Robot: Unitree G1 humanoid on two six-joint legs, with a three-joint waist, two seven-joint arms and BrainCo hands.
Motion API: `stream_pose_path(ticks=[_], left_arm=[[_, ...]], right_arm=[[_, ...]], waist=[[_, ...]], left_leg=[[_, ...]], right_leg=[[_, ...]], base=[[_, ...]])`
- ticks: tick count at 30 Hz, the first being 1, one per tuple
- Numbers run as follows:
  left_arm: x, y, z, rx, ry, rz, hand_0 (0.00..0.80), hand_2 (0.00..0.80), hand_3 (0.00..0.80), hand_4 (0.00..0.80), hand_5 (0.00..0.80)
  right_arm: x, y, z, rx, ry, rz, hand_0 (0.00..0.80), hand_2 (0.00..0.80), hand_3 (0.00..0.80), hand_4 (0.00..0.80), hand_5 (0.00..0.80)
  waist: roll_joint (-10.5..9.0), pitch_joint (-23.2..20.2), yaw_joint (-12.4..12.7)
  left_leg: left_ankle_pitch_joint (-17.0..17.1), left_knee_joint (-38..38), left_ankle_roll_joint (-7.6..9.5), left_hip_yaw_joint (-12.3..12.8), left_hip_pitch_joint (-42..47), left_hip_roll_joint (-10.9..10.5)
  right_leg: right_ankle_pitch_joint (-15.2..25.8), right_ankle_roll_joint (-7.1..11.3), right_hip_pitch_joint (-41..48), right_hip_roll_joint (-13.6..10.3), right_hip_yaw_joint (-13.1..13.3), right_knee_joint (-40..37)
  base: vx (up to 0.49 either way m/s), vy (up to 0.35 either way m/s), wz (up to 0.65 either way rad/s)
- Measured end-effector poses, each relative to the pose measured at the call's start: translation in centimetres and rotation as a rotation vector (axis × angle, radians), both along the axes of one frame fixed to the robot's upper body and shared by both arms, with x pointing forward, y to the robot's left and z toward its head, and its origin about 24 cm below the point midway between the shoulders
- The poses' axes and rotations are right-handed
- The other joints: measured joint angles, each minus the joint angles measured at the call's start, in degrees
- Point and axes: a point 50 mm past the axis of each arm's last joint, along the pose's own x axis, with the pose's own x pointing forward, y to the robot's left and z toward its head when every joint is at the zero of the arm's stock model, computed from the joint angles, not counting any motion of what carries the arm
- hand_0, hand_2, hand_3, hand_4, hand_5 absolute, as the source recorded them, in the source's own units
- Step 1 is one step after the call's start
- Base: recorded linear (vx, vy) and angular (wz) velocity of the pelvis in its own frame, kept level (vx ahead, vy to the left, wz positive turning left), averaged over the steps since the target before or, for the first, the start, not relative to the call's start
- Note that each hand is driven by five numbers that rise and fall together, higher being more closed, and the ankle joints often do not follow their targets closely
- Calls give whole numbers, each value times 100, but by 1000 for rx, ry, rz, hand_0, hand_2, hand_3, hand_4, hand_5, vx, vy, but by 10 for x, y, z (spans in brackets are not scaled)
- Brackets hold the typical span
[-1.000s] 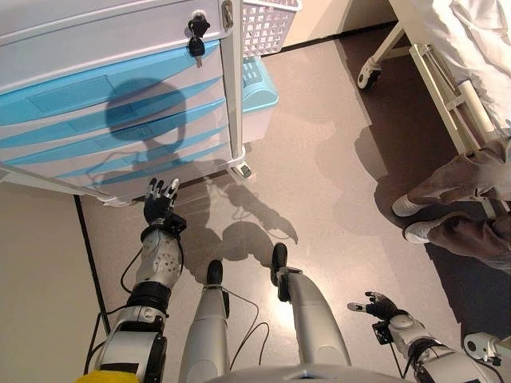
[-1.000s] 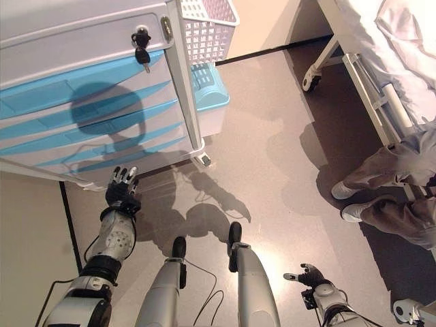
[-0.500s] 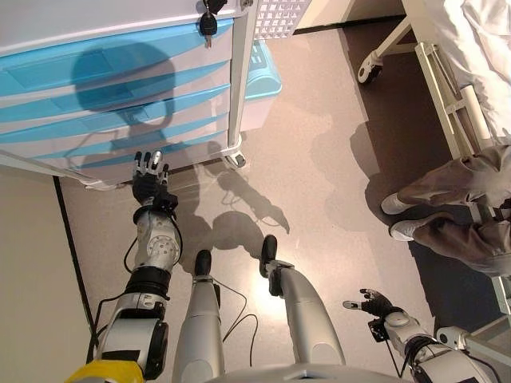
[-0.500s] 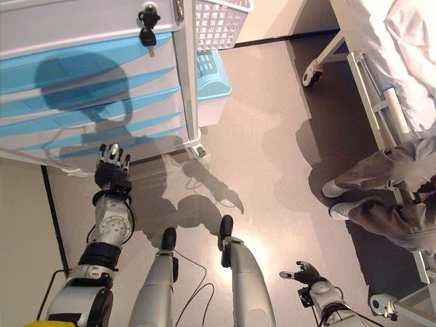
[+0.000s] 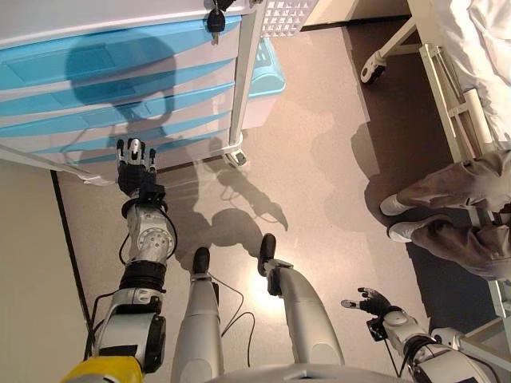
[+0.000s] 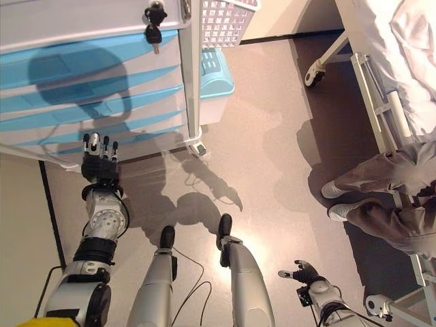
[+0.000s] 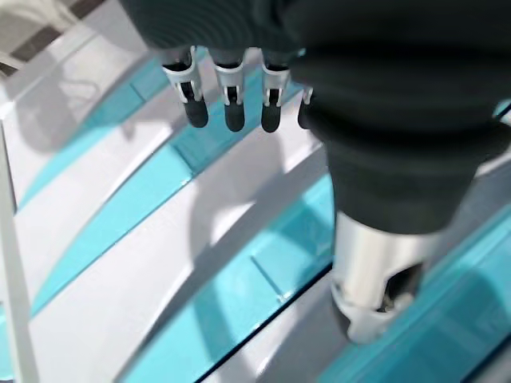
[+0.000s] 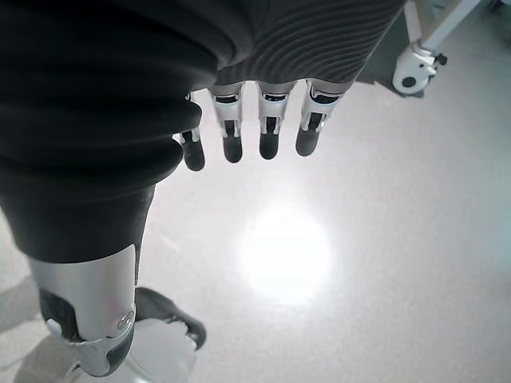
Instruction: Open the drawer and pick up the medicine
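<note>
- The right hand [image 5: 374, 303] hung low at the robot's right side over bare floor [image 5: 319, 159], fingers straight and apart, holding nothing; it looked idle and could reasonably remain so for the reach.
- The left hand [image 5: 134, 166] was raised in front of the lower drawers [image 5: 96, 120] of the cart [image 5: 239, 88], fingers straight and spread with the thumb apart, empty. From the head views I could not tell whether the tips touched a drawer front.
- In my judgement the step was the reach for a drawer; doing it well meant lining the fingertips [image 7: 231, 116] up with one blue handle strip [image 7: 144, 191], hooking under its lip, and pulling straight out so the cart did not roll on its castor [image 5: 235, 158].
- All drawers appeared closed, so the medicine was nowhere visible, presumably inside one.
- Keys [image 5: 215, 17] hung in the lock of the top drawer.
- Farther off, a person's legs [image 5: 447, 207] stood by a bed frame [image 5: 447, 88], well apart from the cart.
</note>
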Motion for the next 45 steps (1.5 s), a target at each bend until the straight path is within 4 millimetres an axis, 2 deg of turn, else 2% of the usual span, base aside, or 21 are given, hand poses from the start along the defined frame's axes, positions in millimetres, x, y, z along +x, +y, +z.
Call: stream_pose_path(ticks=[5, 9, 45], left_arm=[[1, 2, 7, 6, -27, -4, 0, 0, 0, 0, 0], [2, 6, 22, 29, -77, -6, 0, 0, 0, 0, 0], [2, 19, 31, 49, -87, 7, 0, 0, 0, 0, 0]], right_arm=[[1, 1, 0, 9, -5, 8, 0, 0, 0, 0, 0], [2, 1, 1, 14, -12, 13, 0, 0, 0, 0, 0], [7, -3, 5, 16, -18, 28, 0, 0, 0, 0, 0]], waist=[[0, 0, 1], [-1, 0, -4], [-7, -4, -73]], left_leg=[[1, 8, -1, -45, -24, -8], [1, 25, -2, -55, -25, -13], [1, 17, -3, -73, -103, -1]], right_leg=[[15, -23, 0, -6, -33, -11], [16, -24, 6, -6, -32, -15], [15, -22, -60, 5, -27, -39]], base=[[-2, 7, 4], [0, 0, 0], [0, 0, 0]])
